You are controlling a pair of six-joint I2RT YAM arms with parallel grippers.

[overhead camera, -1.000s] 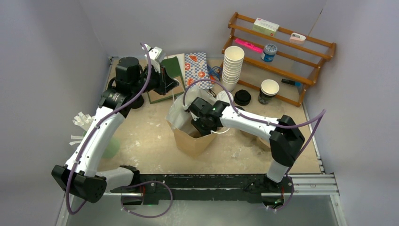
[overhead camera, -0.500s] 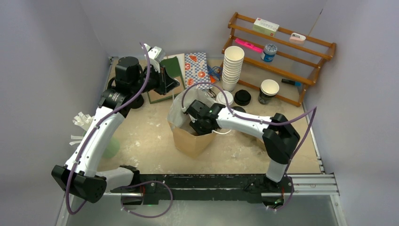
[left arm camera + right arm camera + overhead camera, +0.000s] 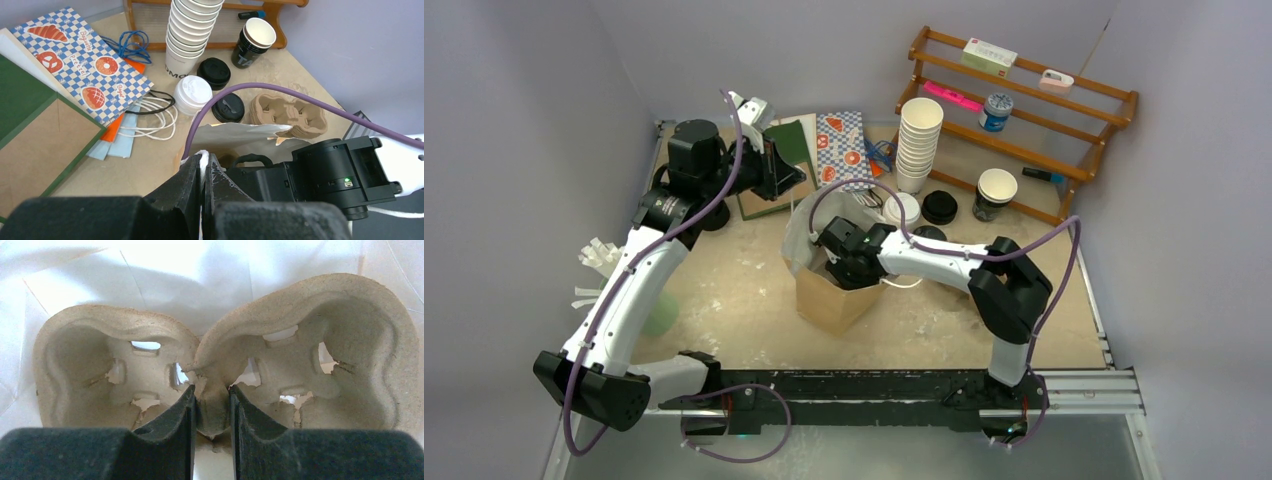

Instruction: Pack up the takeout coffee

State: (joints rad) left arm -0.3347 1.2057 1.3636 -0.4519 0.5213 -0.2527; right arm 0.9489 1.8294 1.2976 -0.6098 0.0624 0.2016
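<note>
Takeout coffee: white-lidded cup [image 3: 902, 208] and loose black lid on bench [image 3: 724, 290], side by side, behind paper bag [image 3: 829, 300] and outside it. Right claw [image 3: 211, 396] inside bag, pinching centre ridge of pulp cup carrier [image 3: 310, 340]. Left claw [image 3: 203, 160] closed on bag's white cord handle.

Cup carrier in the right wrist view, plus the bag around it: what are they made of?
Cup carrier: looks like molded paper pulp, matte tan; fibrous surface, ragged cutout edges. Bag: likely paper, matte brown outside, white inside; sharp creases. Any coating can't be told.
</note>
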